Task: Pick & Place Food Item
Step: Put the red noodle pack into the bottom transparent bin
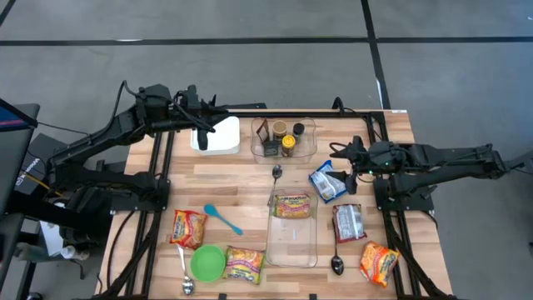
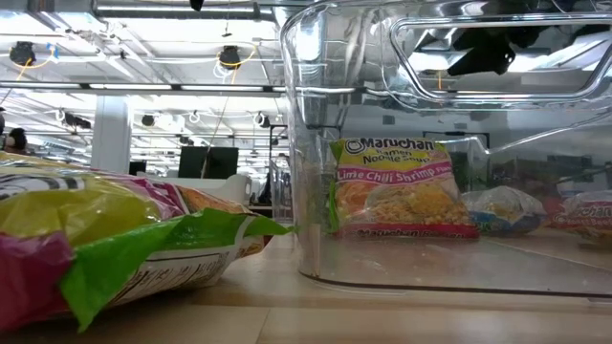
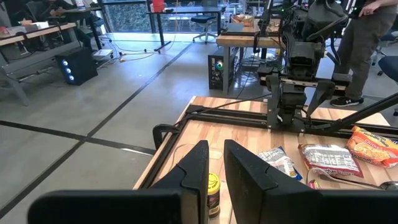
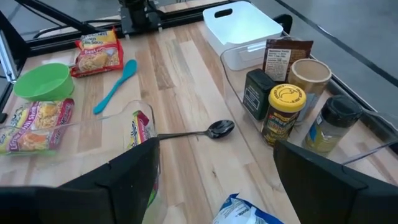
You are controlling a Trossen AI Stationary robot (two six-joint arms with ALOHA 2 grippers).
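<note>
Above the blue food packet (image 1: pixel 326 183) on the bench (image 1: pixel 241 179), we held our right hand (image 1: pixel 348 161) wide for a grasp, while our left hand (image 1: pixel 202 125), fingers narrowly parted, waited near the white bin (image 1: pixel 218 135).

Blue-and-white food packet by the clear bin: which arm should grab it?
Right, probably. The right gripper hangs open almost over the blue-and-white packet, beside the clear bin. The left gripper is at the far edge over the white container, with the condiment tray in between.
</note>
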